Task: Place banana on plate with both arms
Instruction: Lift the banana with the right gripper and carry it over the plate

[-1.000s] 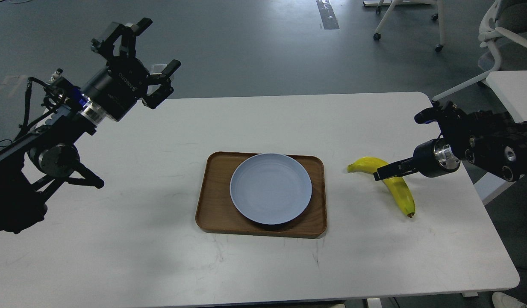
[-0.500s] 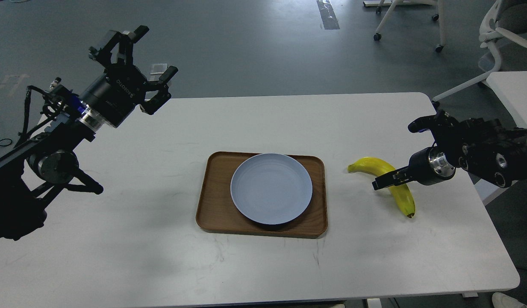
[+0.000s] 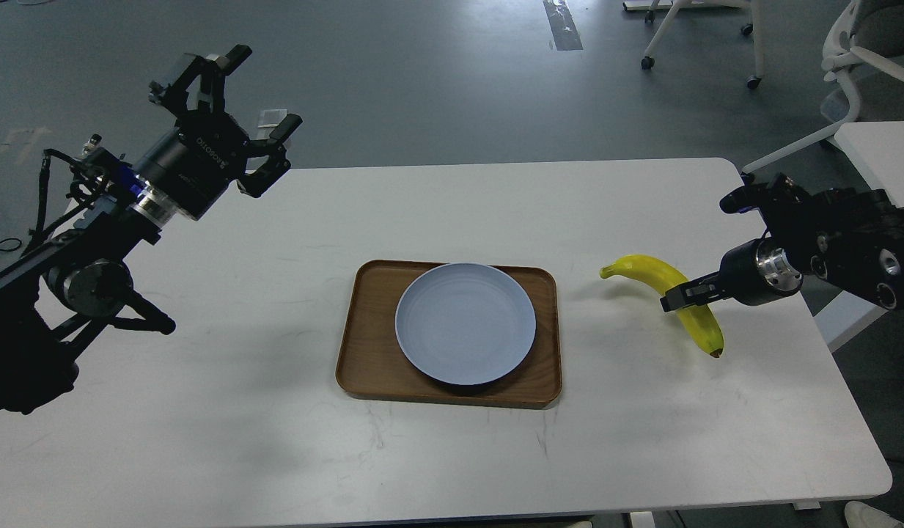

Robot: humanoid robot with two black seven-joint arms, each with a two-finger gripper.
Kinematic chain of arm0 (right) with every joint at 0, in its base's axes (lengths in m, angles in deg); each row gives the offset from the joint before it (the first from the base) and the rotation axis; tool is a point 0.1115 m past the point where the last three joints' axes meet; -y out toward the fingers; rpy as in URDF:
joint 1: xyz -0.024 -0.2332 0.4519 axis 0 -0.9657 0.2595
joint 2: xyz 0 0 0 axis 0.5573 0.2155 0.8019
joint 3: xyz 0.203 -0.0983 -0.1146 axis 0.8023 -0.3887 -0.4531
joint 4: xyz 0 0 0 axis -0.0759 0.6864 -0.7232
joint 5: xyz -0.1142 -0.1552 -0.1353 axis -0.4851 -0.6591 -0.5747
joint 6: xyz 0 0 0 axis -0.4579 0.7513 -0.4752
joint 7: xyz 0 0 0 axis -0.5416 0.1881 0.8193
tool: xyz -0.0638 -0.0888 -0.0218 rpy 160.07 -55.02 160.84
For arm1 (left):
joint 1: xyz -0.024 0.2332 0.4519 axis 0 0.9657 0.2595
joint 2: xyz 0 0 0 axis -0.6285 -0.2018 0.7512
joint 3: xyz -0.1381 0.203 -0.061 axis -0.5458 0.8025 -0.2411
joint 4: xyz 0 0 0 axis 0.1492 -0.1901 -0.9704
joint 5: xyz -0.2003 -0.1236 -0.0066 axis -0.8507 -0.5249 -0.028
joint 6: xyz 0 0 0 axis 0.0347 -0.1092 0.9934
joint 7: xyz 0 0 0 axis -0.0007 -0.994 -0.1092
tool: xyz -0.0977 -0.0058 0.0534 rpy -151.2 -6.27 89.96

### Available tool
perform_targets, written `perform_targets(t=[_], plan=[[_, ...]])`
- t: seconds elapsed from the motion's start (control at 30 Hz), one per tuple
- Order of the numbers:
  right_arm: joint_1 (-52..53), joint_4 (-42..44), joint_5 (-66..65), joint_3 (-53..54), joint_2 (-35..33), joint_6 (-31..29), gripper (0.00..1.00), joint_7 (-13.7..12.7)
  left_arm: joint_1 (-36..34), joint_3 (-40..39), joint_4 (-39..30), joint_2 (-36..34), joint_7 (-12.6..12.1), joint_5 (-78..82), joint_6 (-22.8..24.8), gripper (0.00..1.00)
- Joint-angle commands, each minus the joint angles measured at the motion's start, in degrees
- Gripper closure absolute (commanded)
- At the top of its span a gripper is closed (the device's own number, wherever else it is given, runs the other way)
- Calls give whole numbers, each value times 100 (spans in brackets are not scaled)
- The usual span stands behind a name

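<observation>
The yellow banana [image 3: 648,268] hangs just above the white table, right of the plate, with its dark tip pointing down toward me. My right gripper [image 3: 676,299] comes in from the right and is shut on the banana's middle. The pale blue-grey plate [image 3: 465,323] lies bare on a brown wooden tray [image 3: 364,352] at the table's centre. My left gripper [image 3: 265,88] is open and empty, raised high over the table's far left corner, well away from the plate and banana.
The white table [image 3: 276,411] ends close behind my right arm. Office chairs [image 3: 855,51] and a second white table [image 3: 884,154] stand on the grey floor at the far right.
My right gripper has closed on the banana and lifted it slightly up and to the right; a shadow now shows under it. My left gripper drifted a little to the left.
</observation>
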Motion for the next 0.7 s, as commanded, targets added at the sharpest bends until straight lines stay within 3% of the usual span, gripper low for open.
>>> perform_targets(t=[0.0, 0.23, 0.37, 0.67], plan=[[466, -375, 1, 7, -251, 3, 84, 0, -8, 0, -27, -29, -4, 0, 4, 2], [1223, -684, 45, 34, 64, 3, 84, 0, -8, -26, -27, -47, -4, -8, 4, 2], [1267, -518, 89, 16, 1020, 3, 83, 0, -8, -44, -27, -38, 4, -17, 4, 2], [995, 177, 555, -45, 2454, 3, 82, 0, -8, -105, -27, -91, 4, -17, 4, 2]])
